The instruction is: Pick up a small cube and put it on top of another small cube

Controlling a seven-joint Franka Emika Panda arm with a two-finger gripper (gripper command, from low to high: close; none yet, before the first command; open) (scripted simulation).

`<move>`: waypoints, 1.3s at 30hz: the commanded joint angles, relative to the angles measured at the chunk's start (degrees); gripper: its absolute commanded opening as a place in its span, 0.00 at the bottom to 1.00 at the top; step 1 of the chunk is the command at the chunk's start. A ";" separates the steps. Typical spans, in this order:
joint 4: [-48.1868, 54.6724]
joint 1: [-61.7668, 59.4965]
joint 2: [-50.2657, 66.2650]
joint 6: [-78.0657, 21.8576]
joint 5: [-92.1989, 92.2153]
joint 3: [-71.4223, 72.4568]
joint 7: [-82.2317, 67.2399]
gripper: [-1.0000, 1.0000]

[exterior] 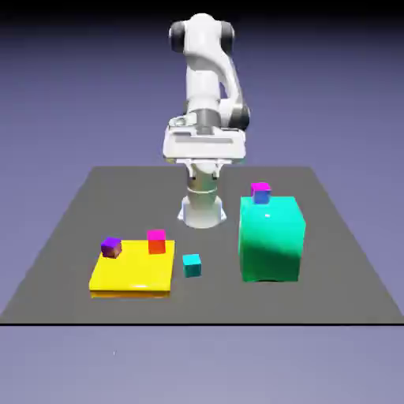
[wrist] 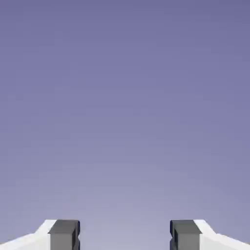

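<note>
A flat yellow square slab (exterior: 132, 272) was seen lying towards the left front of the dark grey tabletop (exterior: 63, 229). On its far left corner a tiny cube with a purple top (exterior: 111, 247) was set, and on its far right corner a tiny cube with a magenta top and red-orange sides (exterior: 156, 241).

Just beside the slab's right edge, directly on the tabletop and apart from everything else, the small plain cyan cube (exterior: 191, 264) was resting. It was seen as evenly coloured and unmarked, flat on one face, with no long axis to speak of; its sides were turned slightly off square to the tabletop's front edge.

To the right of the middle, a big glossy green block (exterior: 271, 239) was standing upright. On its far left top corner the tiny cube with a magenta top and blue sides (exterior: 260, 192) was perched, sitting level.

The white arm was folded back at the tabletop's far edge, well apart from all the cubes. In the hand view, the gripper (wrist: 124, 237) was shown with its two grey fingertips (wrist: 64, 235) spread wide, nothing between them but the blue-violet backdrop.
</note>
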 commanded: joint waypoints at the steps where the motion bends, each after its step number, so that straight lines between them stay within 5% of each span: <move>1: -0.09 -1.01 1.92 -1.25 1.93 0.43 2.50 0.50; 16: -1.42 -15.80 29.96 -19.40 30.12 6.73 38.89 0.50; 25: 2.02 -19.69 45.94 -6.87 43.28 15.00 28.01 0.50; 26: 2.03 -19.69 45.94 -6.87 43.28 15.00 28.01 0.00; 39: 3.15 -10.29 30.07 -25.93 29.54 5.63 35.68 0.00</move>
